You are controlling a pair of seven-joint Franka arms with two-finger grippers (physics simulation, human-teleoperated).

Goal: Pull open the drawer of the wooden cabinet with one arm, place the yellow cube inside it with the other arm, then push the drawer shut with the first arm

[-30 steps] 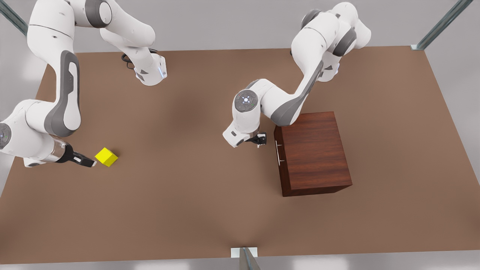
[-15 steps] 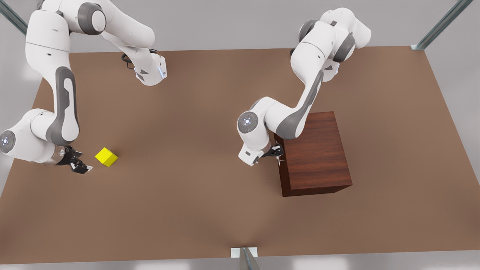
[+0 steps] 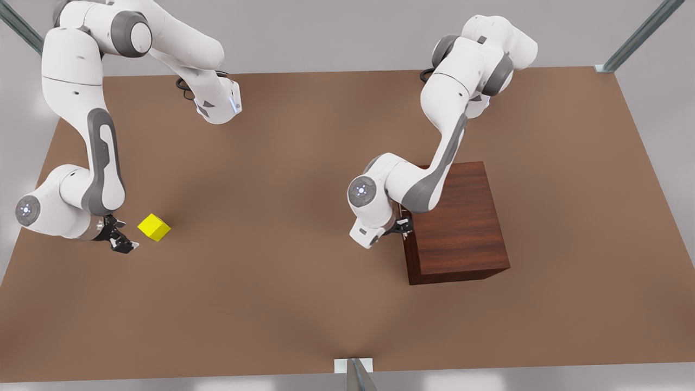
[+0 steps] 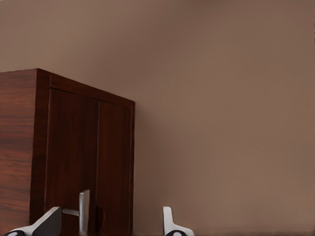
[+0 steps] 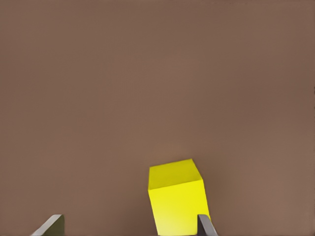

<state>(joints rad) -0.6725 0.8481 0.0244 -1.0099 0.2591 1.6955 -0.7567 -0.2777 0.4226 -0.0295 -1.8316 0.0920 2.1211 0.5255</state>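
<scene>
In the front view, the boxy dark reddish-brown wooden cabinet (image 3: 459,222) stands on the brown surface (image 3: 271,304) toward the front view's right, its drawer closed. The left tool (image 3: 403,226) is at the cabinet's front panel. The small bright yellow cube (image 3: 153,227) lies on the surface at the front view's left, with the right tool (image 3: 122,240) just beside it, apart from it.

In the left wrist view, the left tool's fingers (image 4: 170,226) are spread, released, with the thin silver bar handle (image 4: 84,211) between them.

In the right wrist view, the right tool's fingers (image 5: 51,225) are spread wide, released, and the cube (image 5: 177,196) sits between them, nearer one finger.
</scene>
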